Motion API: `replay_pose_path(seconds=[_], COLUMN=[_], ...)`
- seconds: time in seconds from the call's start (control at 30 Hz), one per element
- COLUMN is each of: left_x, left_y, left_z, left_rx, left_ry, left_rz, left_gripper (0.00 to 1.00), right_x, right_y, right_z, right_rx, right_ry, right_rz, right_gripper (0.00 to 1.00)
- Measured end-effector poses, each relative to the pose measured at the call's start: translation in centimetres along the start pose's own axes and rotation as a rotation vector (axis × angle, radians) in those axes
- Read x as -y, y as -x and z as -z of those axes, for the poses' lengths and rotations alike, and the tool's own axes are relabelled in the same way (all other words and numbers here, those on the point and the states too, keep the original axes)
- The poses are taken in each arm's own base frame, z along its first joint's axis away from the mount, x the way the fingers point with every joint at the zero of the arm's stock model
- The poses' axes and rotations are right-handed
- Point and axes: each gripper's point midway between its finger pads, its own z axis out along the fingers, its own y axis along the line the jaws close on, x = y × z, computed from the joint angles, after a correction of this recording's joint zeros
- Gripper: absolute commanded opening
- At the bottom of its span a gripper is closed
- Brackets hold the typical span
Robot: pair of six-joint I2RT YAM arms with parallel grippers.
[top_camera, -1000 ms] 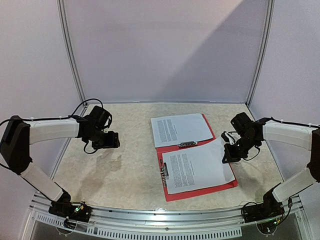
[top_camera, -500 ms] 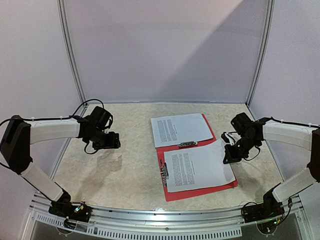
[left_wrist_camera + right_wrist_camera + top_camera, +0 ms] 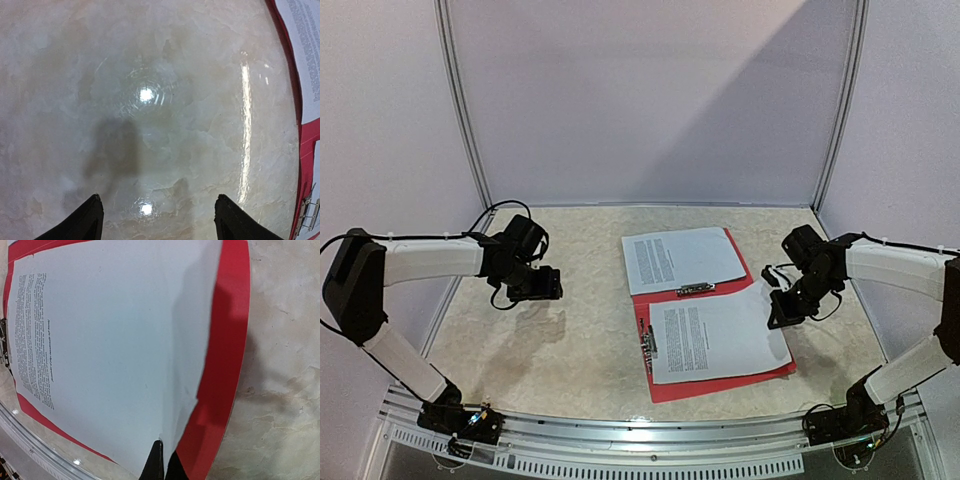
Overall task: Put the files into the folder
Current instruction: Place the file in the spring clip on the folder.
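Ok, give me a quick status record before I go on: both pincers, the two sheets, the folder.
left pincer: open, empty, over the bare marbled beige table
right pincer: shut on the right edge of the near white printed paper sheet
near sheet: on the folder's near cover, gripped edge raised off it
far white printed paper sheet: flat on the far cover
thin red plastic folder: open on the table, one sheet on each cover

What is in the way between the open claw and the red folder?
Nothing visible. Only bare table lies between the left gripper and the folder.
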Motion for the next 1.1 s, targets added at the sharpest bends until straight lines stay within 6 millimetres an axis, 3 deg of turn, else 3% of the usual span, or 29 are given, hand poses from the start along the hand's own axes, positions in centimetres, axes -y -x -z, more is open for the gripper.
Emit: replay_pose_path(seconds=[0.47,0.67,1.1], left_x=[0.3,0.4,0.6], left_y=[0.0,0.1,-0.2], left_z=[0.0,-0.1,-0.6], left_rx=[0.000,0.001,-0.015], left_ry=[-0.004,-0.006,-0.011], left_rz=[-0.005,-0.007,-0.009], left_gripper=[0.77,0.77,0.77], right_x=[0.4,0.0,0.2], right_y=[-0.1,1.4,1.9], right_z=[0.3,0.8,-0.2], right_rx=[0.005,0.025,-0.008], right_ry=[-0.023,-0.023,-0.032], right_rz=[0.040,0.057,0.066], right_gripper=[0.00,0.00,0.00])
